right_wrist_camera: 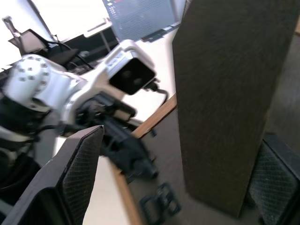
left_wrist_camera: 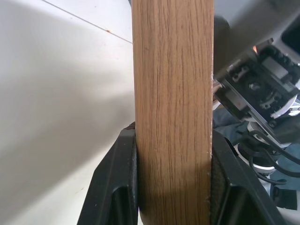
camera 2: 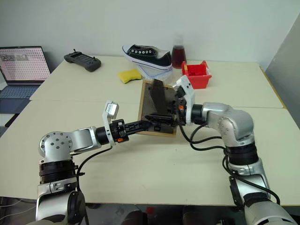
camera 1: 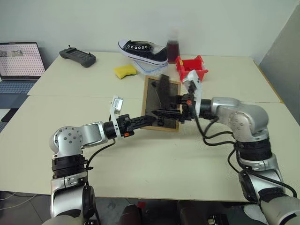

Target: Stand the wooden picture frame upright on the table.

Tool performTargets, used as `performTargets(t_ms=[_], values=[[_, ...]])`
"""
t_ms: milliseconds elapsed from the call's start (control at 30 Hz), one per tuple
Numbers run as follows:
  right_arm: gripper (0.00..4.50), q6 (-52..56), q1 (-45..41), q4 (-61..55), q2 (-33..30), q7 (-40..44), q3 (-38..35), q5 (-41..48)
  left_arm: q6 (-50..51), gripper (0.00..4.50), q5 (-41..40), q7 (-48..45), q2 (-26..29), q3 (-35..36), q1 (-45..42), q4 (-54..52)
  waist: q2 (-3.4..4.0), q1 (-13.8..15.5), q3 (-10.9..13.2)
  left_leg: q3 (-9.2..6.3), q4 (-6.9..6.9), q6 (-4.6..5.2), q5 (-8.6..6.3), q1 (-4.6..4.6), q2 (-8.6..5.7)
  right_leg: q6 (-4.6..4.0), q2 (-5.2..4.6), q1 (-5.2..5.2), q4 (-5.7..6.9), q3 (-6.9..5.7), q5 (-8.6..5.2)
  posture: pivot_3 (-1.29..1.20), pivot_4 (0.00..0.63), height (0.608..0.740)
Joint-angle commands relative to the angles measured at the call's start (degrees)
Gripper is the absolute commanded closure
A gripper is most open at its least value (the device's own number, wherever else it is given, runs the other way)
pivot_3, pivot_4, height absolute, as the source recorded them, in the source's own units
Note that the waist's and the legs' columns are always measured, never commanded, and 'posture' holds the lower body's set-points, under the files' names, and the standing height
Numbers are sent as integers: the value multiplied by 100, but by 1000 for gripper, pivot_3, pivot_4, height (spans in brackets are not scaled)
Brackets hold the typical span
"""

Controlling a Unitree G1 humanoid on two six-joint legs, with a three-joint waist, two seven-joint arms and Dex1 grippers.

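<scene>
The wooden picture frame (camera 1: 160,105) is in the middle of the table (camera 1: 154,161), its dark back turned toward me and its fold-out stand (camera 1: 164,88) swung out from the back. My left gripper (camera 1: 151,120) is shut on the frame's near light-wood rim (left_wrist_camera: 173,117), with one finger (left_wrist_camera: 115,187) pressed on each side. My right gripper (camera 1: 181,106) is at the frame's right side and stands open. Its fingers (right_wrist_camera: 75,178) are spread wide on either side of the dark stand (right_wrist_camera: 225,93) without gripping it.
On the far table lie a black-and-white shoe (camera 1: 143,50), a red bin (camera 1: 191,68), a yellow sponge (camera 1: 124,71), a bottle of dark red liquid (camera 1: 173,48) and a black controller (camera 1: 78,57). A laptop (camera 1: 18,63) stands at the far left.
</scene>
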Motion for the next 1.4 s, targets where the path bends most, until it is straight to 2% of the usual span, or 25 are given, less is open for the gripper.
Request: performTargets(t_ms=[33,100,200,300,367,467,500,567,633,700,800,900,1000,1300,1400], values=[[72,293,174,-587,-268,303,-190,602,-28,3205,-268,-101,64,100,-68,-268,0,-1,0,0,0,3,-2,0,0,0,0,0,-1,0,0,0,150,740],[72,-133,326,-577,-561,237,-129,217,150,3205,-348,-66,108,99,-69,-245,0,-2,0,0,0,5,-3,1,0,0,1,1,-1,0,0,0,150,740],[72,-1511,692,-535,-1185,373,-65,-636,754,3205,-584,78,217,234,-154,-85,-1,-8,1,0,1,7,-4,1,-1,1,2,1,-3,1,0,0,150,740],[72,-3569,1225,-447,-1703,742,-4,-1560,1034,3205,-1135,326,568,110,-202,367,-4,0,2,1,-1,8,-5,-2,-3,3,2,2,-13,1,-1,0,150,740],[72,-5358,1589,-86,-1919,684,104,-2373,1034,3205,-1610,519,791,-16,-243,700,-5,-4,3,2,-4,8,-5,-3,-3,4,2,2,-20,1,-1,0,150,740],[72,-9499,1935,1218,-2343,-560,345,-4504,1034,3205,-2679,991,1102,-239,-422,1411,-9,-8,5,3,-3,7,-4,-1,-2,6,1,3,-21,2,0,0,150,740],[72,-10328,1885,1560,-2381,-991,394,-5014,1034,3205,-3034,1176,1148,-305,-468,1583,-9,-10,5,4,-1,7,-4,-1,-3,8,0,3,-21,3,1,0,150,740],[72,-11180,1708,2042,-2277,-1495,423,-5440,1018,3205,-3652,1503,1253,-483,-453,1663,-9,-26,6,13,0,6,-4,4,-4,10,-1,3,-18,15,3,0,150,740],[72,-11671,1479,2355,-2084,-2148,461,-6101,720,3205,-4533,1925,1429,-915,-207,1413,-9,-51,6,13,0,-11,6,8,-4,9,0,3,-12,19,3,0,150,740],[72,-11968,1247,2499,-1873,-2728,514,-6733,459,3205,-5032,2164,1542,-1214,27,1127,-9,-70,6,12,-1,-18,10,13,1,8,-1,3,-6,22,3,0,150,740],[72,-12043,980,2619,-1629,-3349,561,-7311,307,3205,-5097,2140,1626,-1373,203,869,-9,-47,6,7,0,-23,13,17,1,6,-1,2,7,19,2,0,150,740],[72,-12185,791,2777,-1475,-3684,713,-7504,159,3205,-5097,2107,1634,-1437,274,763,-9,-13,6,5,6,-31,17,18,-3,5,0,1,19,16,2,0,150,740],[568,-12355,736,2838,-1465,-3810,841,-7466,67,3205,-5097,2083,1651,-1469,293,696,-9,36,6,6,11,-31,18,17,-8,5,-4,3,18,17,2,0,150,740],[2830,-12457,769,2774,-1562,-4018,854,-7400,-110,3205,-5097,2103,1661,-1583,486,433,-9,24,6,7,11,-30,17,16,-9,5,-5,4,18,18,2,0,150,740],[2926,-12454,760,2747,-1597,-4038,856,-7438,-179,3205,-5097,2104,1680,-1622,528,295,-9,18,6,5,10,-30,17,17,-8,5,-5,4,19,17,2,0,150,740]])
